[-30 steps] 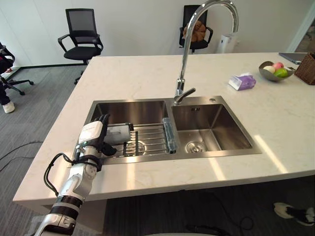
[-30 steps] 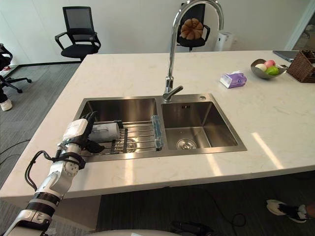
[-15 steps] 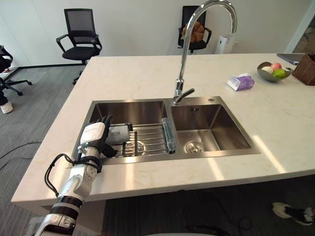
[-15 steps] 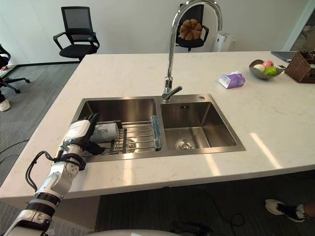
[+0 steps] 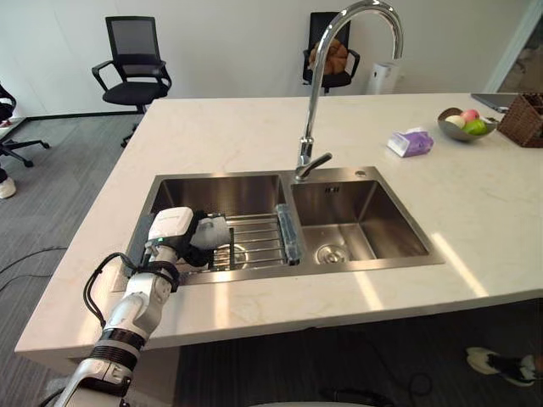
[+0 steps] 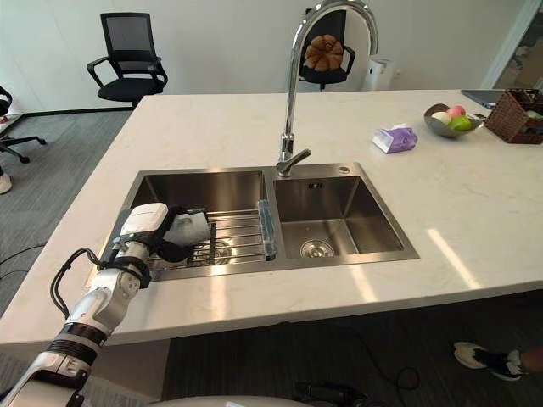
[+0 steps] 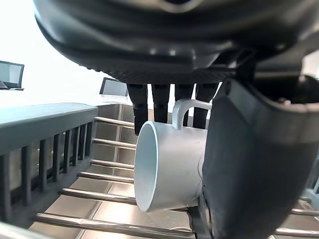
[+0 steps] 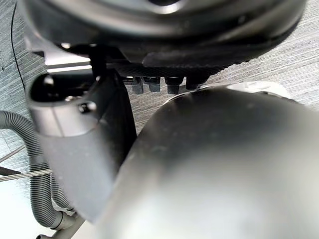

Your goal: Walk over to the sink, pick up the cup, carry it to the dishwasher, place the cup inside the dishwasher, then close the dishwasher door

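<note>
Left hand (image 5: 176, 231): thumb (image 7: 249, 164) lies against the near wall of the cup (image 7: 169, 169); the fingers (image 7: 160, 102) reach down its far side. The cup sits between thumb and fingers, and the hand is still closing round its body; finger contact on the far wall cannot be confirmed.

Cup: white, on its side, mouth open to one side of the fingers, handle uppermost and close against them. It rests on the wire rack (image 5: 259, 242) beneath the fingers, in the left basin of the sink (image 5: 221, 188).

Handling, as judged: rigid, light, probably glazed and slippery, and breakable if dropped on steel. The body is the sound place to hold; a firm squeeze is advisable before lifting.

Right hand (image 8: 79, 139): over the floor; fully open.
</note>
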